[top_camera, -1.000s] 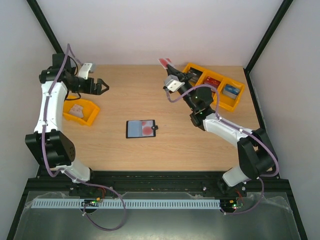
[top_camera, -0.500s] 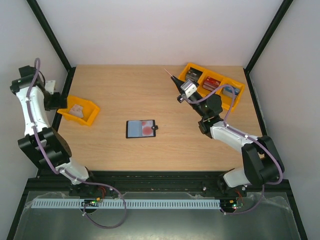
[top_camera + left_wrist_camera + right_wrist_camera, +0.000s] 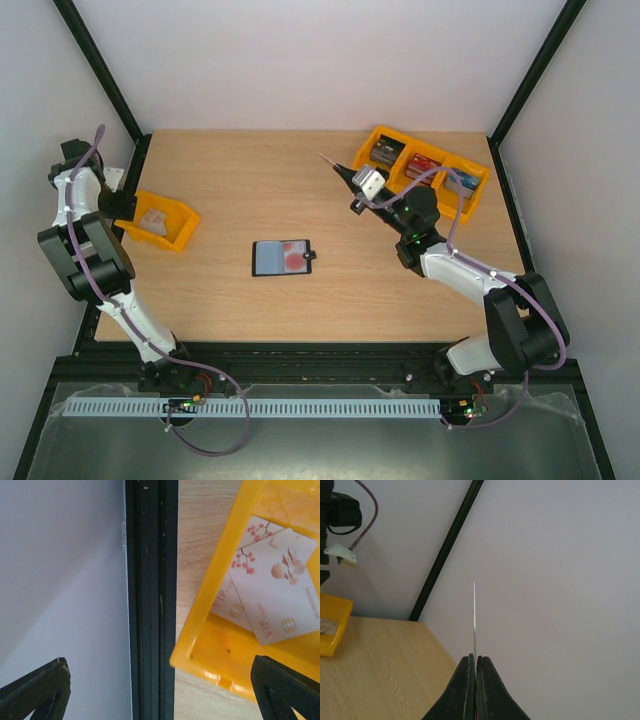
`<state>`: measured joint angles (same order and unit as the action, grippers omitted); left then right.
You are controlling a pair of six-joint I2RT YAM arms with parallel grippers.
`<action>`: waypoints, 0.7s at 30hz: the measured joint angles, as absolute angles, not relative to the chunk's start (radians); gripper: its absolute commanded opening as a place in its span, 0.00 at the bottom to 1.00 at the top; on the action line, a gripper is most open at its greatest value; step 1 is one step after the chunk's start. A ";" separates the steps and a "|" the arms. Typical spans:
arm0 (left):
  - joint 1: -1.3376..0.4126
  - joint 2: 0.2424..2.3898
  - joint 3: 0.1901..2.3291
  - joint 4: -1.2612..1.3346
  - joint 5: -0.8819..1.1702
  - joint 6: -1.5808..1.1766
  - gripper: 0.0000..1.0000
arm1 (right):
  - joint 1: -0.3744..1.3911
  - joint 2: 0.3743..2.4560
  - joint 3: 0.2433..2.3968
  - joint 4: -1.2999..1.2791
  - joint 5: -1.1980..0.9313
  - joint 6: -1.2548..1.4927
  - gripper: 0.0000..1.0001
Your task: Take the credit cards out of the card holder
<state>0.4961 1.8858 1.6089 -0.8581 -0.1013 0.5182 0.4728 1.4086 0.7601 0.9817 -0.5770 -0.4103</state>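
Right gripper (image 3: 343,172) (image 3: 475,658) sits above the far-right part of the table (image 3: 300,310), just left of the three-bin yellow tray (image 3: 432,147), jaws pressed together and pinching one credit card (image 3: 326,159) (image 3: 474,620), which is seen edge-on and pokes out past the fingertips. Left gripper (image 3: 124,205) (image 3: 160,665) is at the far-left table edge with jaws spread wide and nothing between them, just left of the small yellow tray (image 3: 186,232) (image 3: 200,610), which holds two overlapping pale cards (image 3: 153,219) (image 3: 280,595) with a blossom print. Card holder (image 3: 283,257) lies open and flat mid-table, well apart from both grippers, with a red blotch showing in its right pocket.
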 measured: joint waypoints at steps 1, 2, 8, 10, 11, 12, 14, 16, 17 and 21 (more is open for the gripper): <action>0.493 1.900 1.609 -0.842 -0.102 0.524 0.96 | 0.472 1.409 0.762 0.967 -0.582 -0.418 0.02; 0.490 1.915 1.609 -0.827 -0.101 0.530 0.93 | 0.472 1.409 0.763 0.957 -0.585 -0.423 0.02; 0.453 1.952 1.549 -0.733 -0.057 0.603 0.52 | 0.473 1.419 0.789 0.900 -0.589 -0.445 0.02; 0.443 1.952 1.516 -0.707 -0.044 0.640 0.40 | 0.473 1.429 0.802 0.876 -0.589 -0.453 0.02; 0.442 1.952 1.505 -0.700 -0.031 0.652 0.35 | 0.472 1.435 0.810 0.863 -0.589 -0.459 0.01; 0.442 1.951 1.497 -0.697 -0.019 0.661 0.30 | 0.472 1.439 0.814 0.852 -0.589 -0.465 0.02; 0.442 1.948 1.477 -0.686 0.010 0.704 0.25 | 0.472 1.444 0.817 0.833 -0.589 -0.474 0.02; 0.439 1.944 1.459 -0.677 0.032 0.739 0.19 | 0.472 1.445 0.817 0.818 -0.588 -0.479 0.02; 0.438 1.941 1.452 -0.671 0.040 0.753 0.18 | 0.472 1.445 0.818 0.812 -0.588 -0.482 0.02; 0.410 1.916 1.420 -0.654 0.076 0.812 0.11 | 0.472 1.445 0.826 0.795 -0.589 -0.487 0.02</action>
<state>0.4103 1.9163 1.4204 -0.6540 0.0761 0.8124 0.4725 1.4448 0.8265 0.7952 -0.5888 -0.4866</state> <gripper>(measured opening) 0.158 0.017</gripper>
